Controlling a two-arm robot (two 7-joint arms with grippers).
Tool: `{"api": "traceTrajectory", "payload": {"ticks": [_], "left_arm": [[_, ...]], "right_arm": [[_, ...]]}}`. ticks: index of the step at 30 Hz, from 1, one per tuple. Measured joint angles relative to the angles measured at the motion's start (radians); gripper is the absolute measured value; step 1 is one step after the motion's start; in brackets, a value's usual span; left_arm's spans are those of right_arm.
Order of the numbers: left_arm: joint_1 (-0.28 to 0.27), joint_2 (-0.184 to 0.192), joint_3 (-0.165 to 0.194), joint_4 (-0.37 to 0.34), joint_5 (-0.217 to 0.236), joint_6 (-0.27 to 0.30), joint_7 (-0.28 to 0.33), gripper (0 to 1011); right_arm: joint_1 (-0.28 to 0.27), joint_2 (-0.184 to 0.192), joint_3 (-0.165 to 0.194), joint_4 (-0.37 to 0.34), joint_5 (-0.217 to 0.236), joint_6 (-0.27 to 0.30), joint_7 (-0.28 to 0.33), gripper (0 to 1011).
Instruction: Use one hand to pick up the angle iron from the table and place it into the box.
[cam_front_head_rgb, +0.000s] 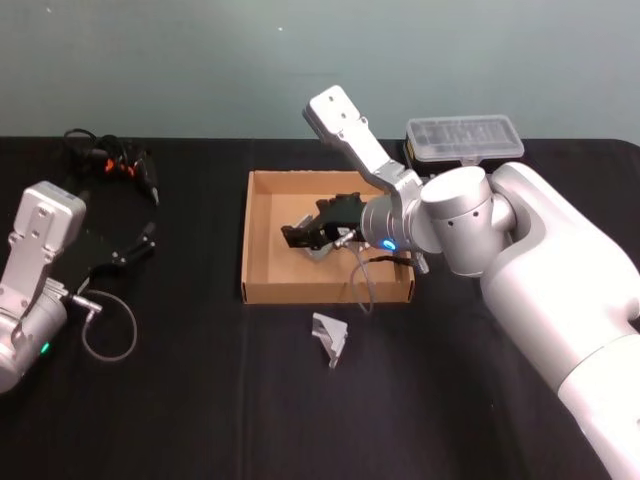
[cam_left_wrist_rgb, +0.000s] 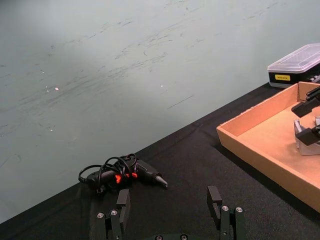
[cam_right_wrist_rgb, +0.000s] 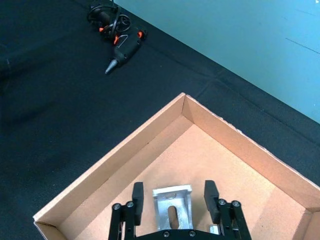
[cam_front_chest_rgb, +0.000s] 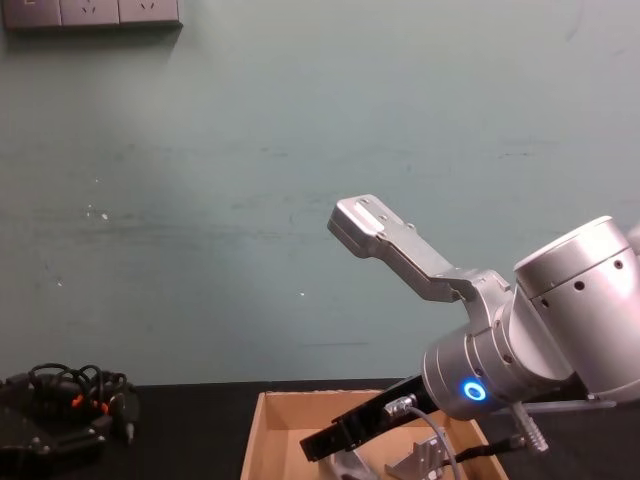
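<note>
The tan cardboard box (cam_front_head_rgb: 262, 240) lies on the black table (cam_front_head_rgb: 200, 400). My right gripper (cam_front_head_rgb: 300, 238) reaches into it from the right. In the right wrist view that gripper (cam_right_wrist_rgb: 173, 197) is open, and a silver angle iron (cam_right_wrist_rgb: 172, 210) lies on the box floor between its fingers with a gap on each side. The same angle iron (cam_left_wrist_rgb: 305, 140) shows inside the box (cam_left_wrist_rgb: 260, 145) in the left wrist view. A second angle iron (cam_front_head_rgb: 330, 338) lies on the table just in front of the box. My left gripper (cam_left_wrist_rgb: 169, 200) is open and parked at the far left (cam_front_head_rgb: 135, 245).
A black glue gun with tangled cables (cam_front_head_rgb: 115, 165) lies at the back left of the table. A small black case with a clear lid (cam_front_head_rgb: 465, 138) stands behind the box's right corner. My right arm's forearm (cam_front_head_rgb: 560, 270) spans the table's right side.
</note>
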Motion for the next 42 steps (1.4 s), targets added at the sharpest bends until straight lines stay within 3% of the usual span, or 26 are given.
{"api": "traceTrajectory", "payload": {"ticks": [9, 25, 29, 34, 42], "left_arm": [[0.000, 0.000, 0.000, 0.000, 0.000, 0.000, 0.000, 1011], [0.000, 0.000, 0.000, 0.000, 0.000, 0.000, 0.000, 1011], [0.000, 0.000, 0.000, 0.000, 0.000, 0.000, 0.000, 1011], [0.000, 0.000, 0.000, 0.000, 0.000, 0.000, 0.000, 1011], [0.000, 0.000, 0.000, 0.000, 0.000, 0.000, 0.000, 1011]], "right_arm": [[0.000, 0.000, 0.000, -0.001, 0.000, 0.001, 0.000, 997], [-0.005, 0.008, 0.000, -0.020, -0.001, 0.004, 0.002, 1003], [-0.030, 0.034, 0.004, -0.083, -0.006, 0.022, 0.009, 1003], [-0.099, 0.087, 0.013, -0.231, -0.001, 0.063, 0.029, 1003], [-0.238, 0.182, 0.039, -0.478, 0.045, 0.136, 0.062, 1003]]}}
